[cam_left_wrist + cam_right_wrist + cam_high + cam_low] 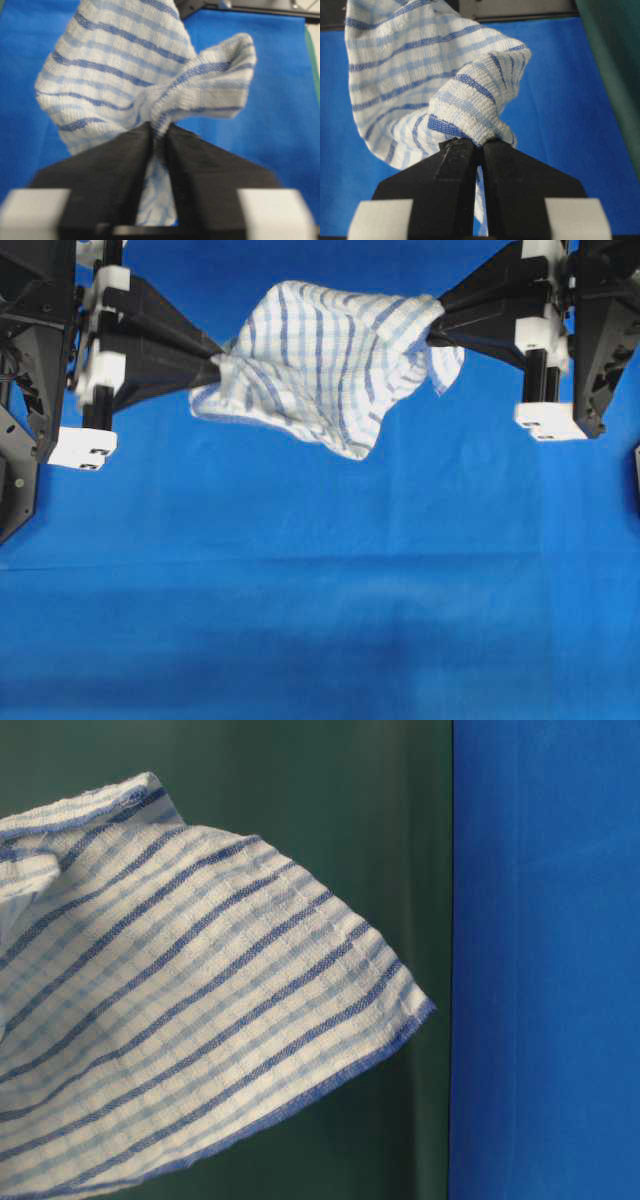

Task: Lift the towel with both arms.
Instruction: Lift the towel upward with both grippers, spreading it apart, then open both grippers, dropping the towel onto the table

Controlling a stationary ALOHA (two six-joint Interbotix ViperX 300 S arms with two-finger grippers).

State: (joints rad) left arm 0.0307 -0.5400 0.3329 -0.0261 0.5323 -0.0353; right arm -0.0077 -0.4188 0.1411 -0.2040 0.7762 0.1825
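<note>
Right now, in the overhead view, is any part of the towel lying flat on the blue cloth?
No. The towel hangs bunched between the left gripper and right gripper, sagging above the blue cloth.

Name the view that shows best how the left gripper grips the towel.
The left wrist view: the left gripper is seen close up, pinching a bunched fold of the towel. The overhead view shows it small, at the towel's left edge. The table-level view shows only hanging towel; the right wrist view shows only the right gripper.
</note>
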